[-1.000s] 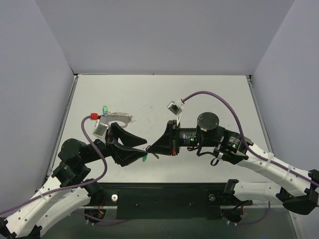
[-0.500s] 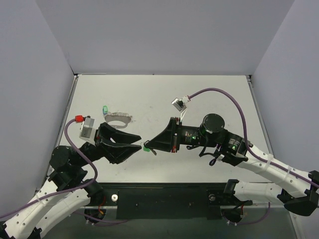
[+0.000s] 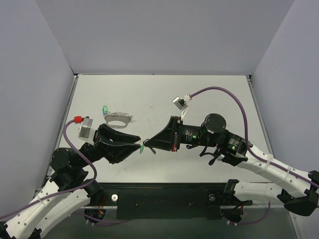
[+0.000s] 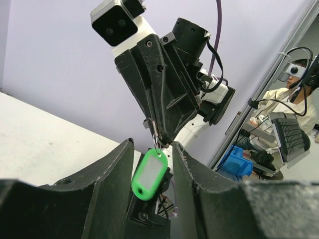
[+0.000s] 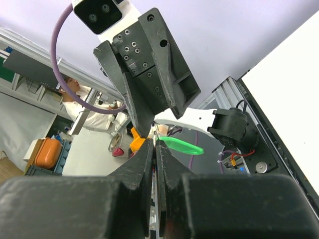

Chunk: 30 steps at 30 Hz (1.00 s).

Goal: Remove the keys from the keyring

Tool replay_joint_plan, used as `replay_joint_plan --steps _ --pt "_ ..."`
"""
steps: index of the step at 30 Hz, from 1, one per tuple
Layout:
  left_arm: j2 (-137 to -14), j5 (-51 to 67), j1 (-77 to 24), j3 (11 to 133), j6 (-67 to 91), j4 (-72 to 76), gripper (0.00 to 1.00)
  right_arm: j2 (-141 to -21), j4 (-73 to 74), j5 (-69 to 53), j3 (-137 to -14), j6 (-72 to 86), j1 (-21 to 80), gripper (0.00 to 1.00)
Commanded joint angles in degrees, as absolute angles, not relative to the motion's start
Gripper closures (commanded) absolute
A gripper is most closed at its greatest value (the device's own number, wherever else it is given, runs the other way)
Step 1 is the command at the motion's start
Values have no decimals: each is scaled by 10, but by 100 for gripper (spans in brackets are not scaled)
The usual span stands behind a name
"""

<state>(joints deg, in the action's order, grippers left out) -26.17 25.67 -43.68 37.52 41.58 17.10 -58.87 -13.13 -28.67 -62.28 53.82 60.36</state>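
A green key [image 4: 148, 175] is held in the air above the near part of the table [image 3: 199, 94], in the narrow gap where the two grippers meet tip to tip. In the left wrist view it is seen hanging with its long axis running downward from a small wire loop at its top, its flat face turned toward the left arm. In the right wrist view it is seen edge-on as a thin green sliver. No metal blade can be made out on it. The loop is pinched between the closed fingertips of the right gripper [image 3: 151, 146], so the key is carried by the right arm and lies directly below and just ahead of those tips. The left gripper [image 3: 137, 144] is parted, with one finger on either side of the green head. Whether either pad is touching the plastic cannot be told. The left arm is therefore judged to be the one placed to close on the head, across its short axis, while the loop is kept by the right. The keyring [image 3: 118, 118] is this loop, held in the air at the right gripper's fingertips, while a grey thing is lying flat on the table well apart from both grippers, toward the far left, nearer the left arm. A second green key [image 3: 105, 109] lies just beside its left end. Whether that one is joined to the grey thing is too small to be told.
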Motion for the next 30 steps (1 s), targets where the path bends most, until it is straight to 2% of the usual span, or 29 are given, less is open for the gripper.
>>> replay_joint_plan --steps 1,7,11,13,14,16,30 --pt "-263 250 -435 378 427 212 54 -588 -183 -289 -633 542 600 100" --pt "-273 261 -436 381 429 212 60 -591 -184 -287 -636 543 599 100" --pt "-275 264 -436 379 431 212 67 -594 -184 -287 -636 543 600 100" --pt "-277 265 -437 378 432 216 78 -596 -185 -287 -634 541 600 100" --pt "-278 266 -437 376 432 218 90 -596 -183 -287 -632 540 600 100" --pt "-279 267 -436 377 433 220 100 -599 -181 -287 -629 540 599 100" --pt "-335 308 -443 462 384 86 100 -592 -18 -249 -678 476 601 100"
